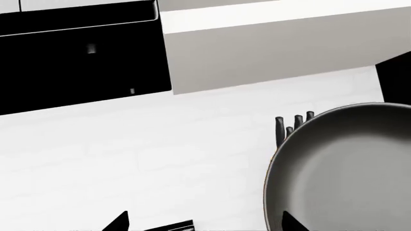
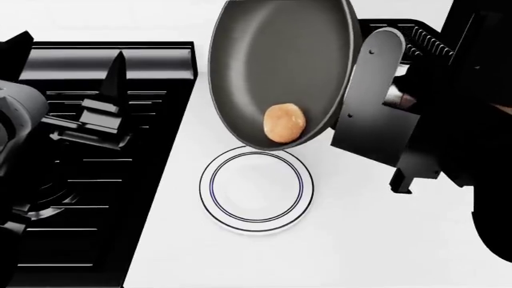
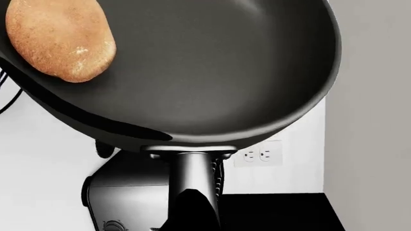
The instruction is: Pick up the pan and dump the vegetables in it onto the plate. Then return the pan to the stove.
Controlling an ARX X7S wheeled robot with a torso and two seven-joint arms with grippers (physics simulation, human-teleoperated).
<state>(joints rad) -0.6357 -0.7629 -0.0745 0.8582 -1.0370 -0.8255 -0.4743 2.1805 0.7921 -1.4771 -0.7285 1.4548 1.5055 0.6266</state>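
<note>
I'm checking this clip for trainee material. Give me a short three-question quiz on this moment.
1. True or false: the mushroom already lies on the plate.
2. Which arm holds the pan? A) left B) right C) both
3. Fill in: the tilted pan's low edge hangs above the ____.

Key: 1. False, it sits inside the pan near the low rim. 2. B, the right gripper is on the handle; the left gripper is over the stove. 3. plate.

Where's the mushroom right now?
In the head view the mushroom lies inside the tilted pan, against its lowest rim, just above the plate, right of the stove.
</note>
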